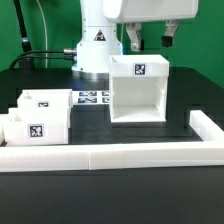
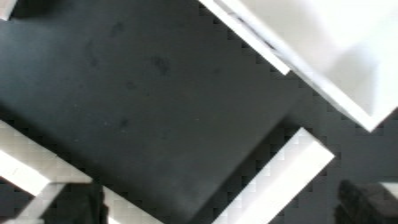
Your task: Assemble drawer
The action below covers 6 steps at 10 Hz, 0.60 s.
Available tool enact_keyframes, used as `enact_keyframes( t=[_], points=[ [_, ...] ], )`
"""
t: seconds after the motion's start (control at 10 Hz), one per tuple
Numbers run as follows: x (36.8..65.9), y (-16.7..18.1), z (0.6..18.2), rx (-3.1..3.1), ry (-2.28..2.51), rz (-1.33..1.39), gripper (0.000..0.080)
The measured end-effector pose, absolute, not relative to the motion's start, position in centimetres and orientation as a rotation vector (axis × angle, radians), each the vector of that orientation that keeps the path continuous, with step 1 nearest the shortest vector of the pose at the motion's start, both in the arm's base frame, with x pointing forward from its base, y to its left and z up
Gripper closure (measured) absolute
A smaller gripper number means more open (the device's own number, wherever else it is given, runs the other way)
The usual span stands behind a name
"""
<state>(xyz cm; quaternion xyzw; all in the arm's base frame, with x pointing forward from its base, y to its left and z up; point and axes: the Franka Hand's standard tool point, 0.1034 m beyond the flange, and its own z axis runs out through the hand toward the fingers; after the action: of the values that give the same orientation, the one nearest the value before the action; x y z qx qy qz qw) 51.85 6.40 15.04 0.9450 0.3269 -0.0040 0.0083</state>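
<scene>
Gripper (image 1: 150,40) hangs wide open and empty — above the table near the housing (image 1: 140,100).

Housing (image 1: 140,95): white, cube-like, upright on dark surface (image 1: 100,135), open front toward camera, square tag near top. Two small white trays at exterior view's left, close together: nearer tray (image 1: 38,130) shows tag on front, farther tray (image 1: 45,102) just behind.

Black table (image 1: 110,200) with housing (image 1: 138,95), two trays (image 1: 38,130) (image 1: 48,103), marker board (image 1: 92,98), border rail (image 1: 130,155).

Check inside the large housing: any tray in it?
No: the housing interior shows bare white walls. Both trays sit outside. Corners behind its side walls are hidden.
</scene>
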Motion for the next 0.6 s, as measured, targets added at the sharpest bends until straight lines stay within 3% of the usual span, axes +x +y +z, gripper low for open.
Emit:
enact_keyframes(
  t=[0.3,0.6],
  points=[
    [51.6,6.4,15.1,2.97,0.966,0.001,0.015],
    [47.1,7.7,14.5,3.082,0.47,0.04,0.015]
  ],
)
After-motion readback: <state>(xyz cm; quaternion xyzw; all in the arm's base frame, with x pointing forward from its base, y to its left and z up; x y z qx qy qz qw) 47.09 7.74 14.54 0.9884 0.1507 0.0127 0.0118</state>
